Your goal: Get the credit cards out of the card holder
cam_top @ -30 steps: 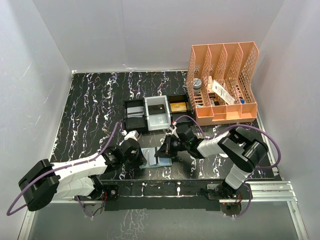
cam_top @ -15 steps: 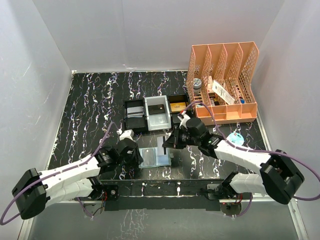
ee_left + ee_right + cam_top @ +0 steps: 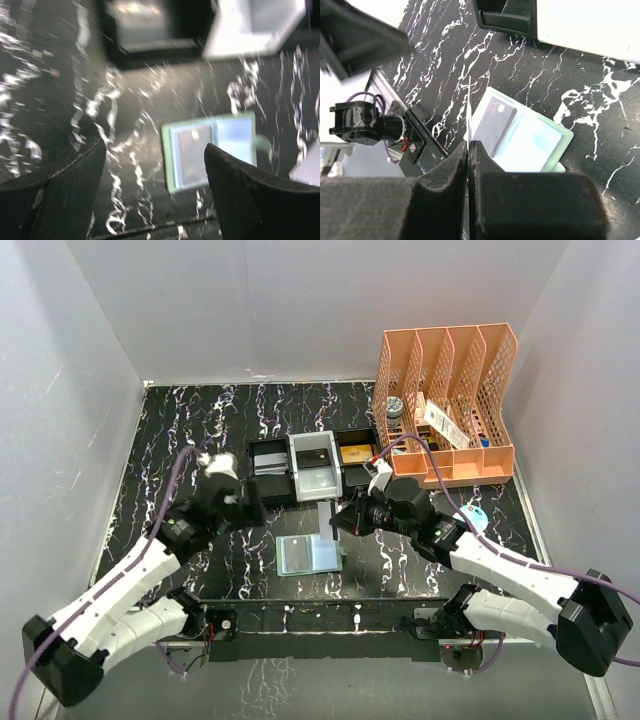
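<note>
Card holder [image 3: 310, 554] lies open and flat on the table [image 3: 180, 440], near its front edge, in front of three trays [image 3: 293, 455]: two black, one white. Cards counted in the holder and right gripper: two. One dark card [image 3: 492, 125] sits in a pocket of the holder; its pale lettering reads 'VIP'. One thin card [image 3: 469, 102] is pinched in the right gripper [image 3: 469, 150] above the holder. Left gripper [image 3: 154, 147] is spread wide, grasping nothing.

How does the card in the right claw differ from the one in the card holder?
The held card stands on edge, pinched in the right claw; the pocketed card lies flat in the open card holder. The held card shows a pale face with a dark stripe; the pocketed card shows a dark face. Both are thin cards.
</note>
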`<action>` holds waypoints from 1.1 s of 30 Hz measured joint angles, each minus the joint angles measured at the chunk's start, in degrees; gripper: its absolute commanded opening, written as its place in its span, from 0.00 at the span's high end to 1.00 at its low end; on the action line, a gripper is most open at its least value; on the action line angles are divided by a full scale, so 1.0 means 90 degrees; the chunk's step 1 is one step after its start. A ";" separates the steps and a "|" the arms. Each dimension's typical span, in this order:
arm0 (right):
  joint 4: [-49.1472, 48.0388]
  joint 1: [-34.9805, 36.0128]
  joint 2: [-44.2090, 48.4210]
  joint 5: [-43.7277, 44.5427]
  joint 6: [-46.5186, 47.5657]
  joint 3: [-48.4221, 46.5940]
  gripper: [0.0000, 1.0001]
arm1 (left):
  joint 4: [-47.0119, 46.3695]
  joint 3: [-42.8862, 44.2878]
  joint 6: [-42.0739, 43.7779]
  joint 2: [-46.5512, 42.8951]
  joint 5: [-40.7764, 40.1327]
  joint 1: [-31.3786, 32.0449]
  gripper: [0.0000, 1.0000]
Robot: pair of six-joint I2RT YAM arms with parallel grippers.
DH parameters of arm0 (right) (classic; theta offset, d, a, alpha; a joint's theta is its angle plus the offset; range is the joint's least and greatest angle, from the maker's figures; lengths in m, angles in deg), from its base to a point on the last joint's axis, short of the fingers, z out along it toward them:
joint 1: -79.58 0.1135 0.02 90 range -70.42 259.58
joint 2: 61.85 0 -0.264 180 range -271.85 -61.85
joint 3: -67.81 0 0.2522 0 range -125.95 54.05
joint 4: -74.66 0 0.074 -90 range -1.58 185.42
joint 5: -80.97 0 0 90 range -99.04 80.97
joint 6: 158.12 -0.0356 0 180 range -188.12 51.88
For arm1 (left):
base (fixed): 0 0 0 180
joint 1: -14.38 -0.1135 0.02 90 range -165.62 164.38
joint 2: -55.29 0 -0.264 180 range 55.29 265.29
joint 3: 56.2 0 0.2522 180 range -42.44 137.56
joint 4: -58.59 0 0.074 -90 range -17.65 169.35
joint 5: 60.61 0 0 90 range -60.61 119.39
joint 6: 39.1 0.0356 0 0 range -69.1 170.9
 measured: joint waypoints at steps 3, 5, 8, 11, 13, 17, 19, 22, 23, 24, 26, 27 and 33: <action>0.0092 0.0126 0.0117 0.0282 0.0214 -0.0007 1.00 | 0.0032 0.0204 0.0563 -0.0114 0.0393 -0.1503 0.08; 0.0197 0.0231 0.0134 0.0447 0.0391 -0.0075 1.00 | -0.0027 0.0255 0.0882 -0.0085 0.0680 -0.2426 0.02; 0.0362 0.0386 0.0134 0.0716 0.0712 -0.0238 1.00 | -0.0085 0.0223 0.1117 -0.0022 0.0998 -0.3157 0.01; 0.0670 0.0508 0.0131 0.1141 0.1297 -0.0588 1.00 | -0.0129 0.0083 0.1256 -0.0148 0.1064 -0.3524 0.01; 0.0860 0.0529 0.0085 0.1450 0.1736 -0.0901 1.00 | -0.0129 0.0046 0.1350 -0.0369 0.1037 -0.3589 0.01; 0.0877 0.0527 -0.0204 0.2280 0.2815 -0.1603 1.00 | -0.0129 0.0022 0.1418 -0.0867 0.0903 -0.3592 0.01; 0.0850 0.0527 -0.0435 0.2574 0.3429 -0.1885 1.00 | -0.0097 0.0022 0.1394 -0.0964 0.0816 -0.3592 0.01; 0.0838 0.0556 -0.1044 0.2832 0.4643 -0.2324 1.00 | -0.0058 -0.0007 0.1348 -0.1137 0.0656 -0.3592 0.01; 0.0831 0.0588 -0.1292 0.2873 0.5110 -0.2433 1.00 | -0.0039 -0.0024 0.1338 -0.1239 0.0593 -0.3592 0.01; 0.0828 0.0605 -0.1389 0.2878 0.5299 -0.2467 1.00 | -0.0034 -0.0039 0.1316 -0.1353 0.0551 -0.3592 0.01; 0.0823 0.0661 -0.1647 0.2810 0.5911 -0.2528 1.00 | -0.0039 -0.0063 0.1294 -0.1545 0.0529 -0.3592 0.01; 0.0806 0.0690 -0.1746 0.2756 0.6132 -0.2555 1.00 | -0.0039 -0.0068 0.1290 -0.1593 0.0529 -0.3592 0.01; 0.0614 0.1054 -0.2528 0.2594 0.6773 -0.3206 1.00 | -0.0032 -0.0068 0.1265 -0.1421 0.0529 -0.3592 0.01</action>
